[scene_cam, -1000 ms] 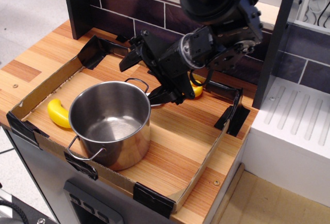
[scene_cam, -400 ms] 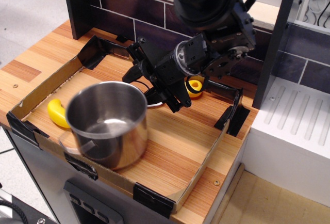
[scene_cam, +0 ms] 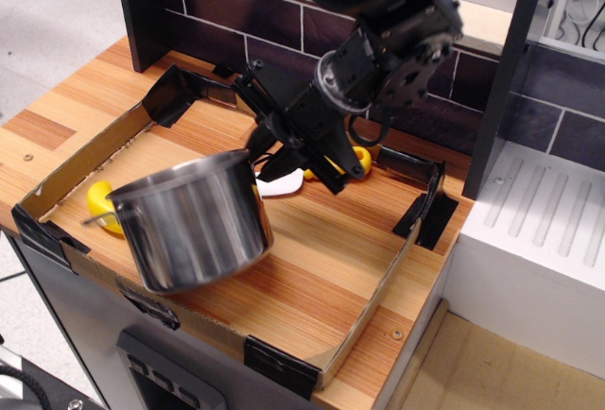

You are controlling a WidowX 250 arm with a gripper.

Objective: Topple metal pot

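Note:
The metal pot is a large shiny steel cylinder standing in the front left of the cardboard tray. It is tilted: its right side is raised off the wood and its mouth leans toward the left back. My black gripper is at the pot's far rim, just right of it, fingers spread. The loop handle there is hidden, and I cannot see whether a finger hooks it. A wire handle shows at the pot's left side.
A yellow banana lies left of the pot, partly hidden by it. A white object and a small yellow object lie under the gripper. A dark tiled wall stands behind. A white ribbed drainer is at the right.
The pot stood upright with its inside showing; now it is tipped toward the left back. The gripper has turned at the pot's far rim.

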